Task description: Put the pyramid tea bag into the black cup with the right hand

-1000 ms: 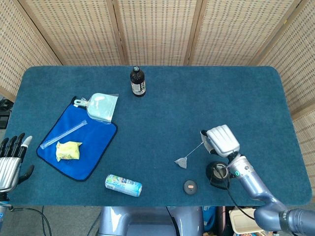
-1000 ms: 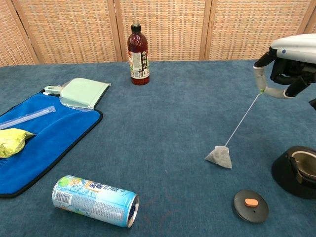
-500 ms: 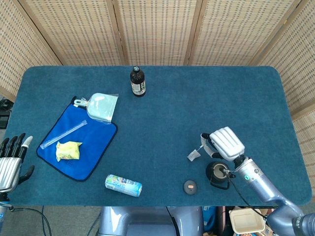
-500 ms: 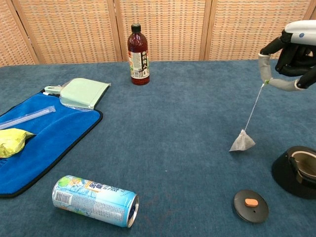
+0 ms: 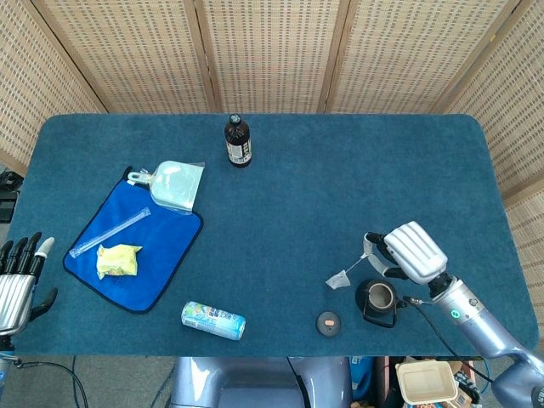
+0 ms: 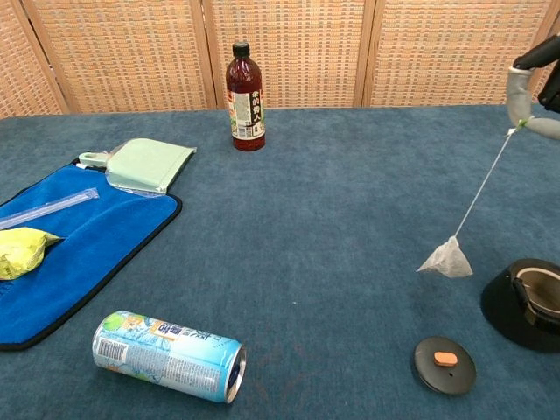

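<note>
Black cup sits near the tabletop's front right edge, its lid lying just left of it. My right hand hovers behind the cup, back of hand facing up, fingers pinching the string — pyramid tea bag dangles off the cloth, just left of the cup, not inside it. Left hand idles at the far left edge — fingers spread, holding nothing. Can lies on its side near the front.
</note>
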Robot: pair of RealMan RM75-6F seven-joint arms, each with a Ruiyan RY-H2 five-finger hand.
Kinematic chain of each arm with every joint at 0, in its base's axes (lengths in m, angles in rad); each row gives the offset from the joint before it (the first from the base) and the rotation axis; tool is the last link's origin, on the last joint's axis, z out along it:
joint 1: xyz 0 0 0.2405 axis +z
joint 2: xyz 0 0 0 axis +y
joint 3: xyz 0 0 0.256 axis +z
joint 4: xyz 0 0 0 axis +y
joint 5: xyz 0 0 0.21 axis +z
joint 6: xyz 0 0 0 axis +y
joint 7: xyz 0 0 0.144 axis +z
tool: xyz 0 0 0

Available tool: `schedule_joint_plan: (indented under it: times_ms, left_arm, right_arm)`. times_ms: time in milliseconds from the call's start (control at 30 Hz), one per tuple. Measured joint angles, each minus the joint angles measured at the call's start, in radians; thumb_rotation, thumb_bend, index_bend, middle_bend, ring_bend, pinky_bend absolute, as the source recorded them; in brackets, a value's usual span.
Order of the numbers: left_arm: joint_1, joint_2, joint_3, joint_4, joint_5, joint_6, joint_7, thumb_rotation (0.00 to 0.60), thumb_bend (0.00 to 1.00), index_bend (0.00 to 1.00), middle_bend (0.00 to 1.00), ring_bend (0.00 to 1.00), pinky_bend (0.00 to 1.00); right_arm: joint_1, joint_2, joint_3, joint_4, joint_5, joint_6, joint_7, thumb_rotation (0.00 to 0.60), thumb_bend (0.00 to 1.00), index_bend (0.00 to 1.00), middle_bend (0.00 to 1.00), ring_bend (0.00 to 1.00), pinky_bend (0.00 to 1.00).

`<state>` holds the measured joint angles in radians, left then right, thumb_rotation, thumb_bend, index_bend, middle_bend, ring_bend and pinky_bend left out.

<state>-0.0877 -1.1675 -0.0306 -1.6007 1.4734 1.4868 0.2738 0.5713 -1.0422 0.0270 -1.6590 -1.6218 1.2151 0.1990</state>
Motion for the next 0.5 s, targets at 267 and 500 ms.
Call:
schedule_joint_plan:
  times_ms: [267, 500]
  left_arm:
    - [0.001, 0.001, 0.001, -0.007, 0.006, 0.004, 0.006, 0.6, 0.35, 0.0, 0.0, 0.0, 0.0]
    - [-0.001, 0.001, 0.0, -0.013, 0.007, 0.002, 0.014, 0.6, 0.35, 0.0, 0.0, 0.0, 0.0]
  right_arm:
    - [-0.041, 0.037, -0.005, -0.004, -0.011, 0.039, 0.023, 0.6, 0.63, 0.69, 1.0, 1.0, 1.0]
    - [-0.068, 0.062, -0.006, -0.002, -0.017, 0.064, 0.047, 0.6, 0.64, 0.69, 1.0, 1.0, 1.0]
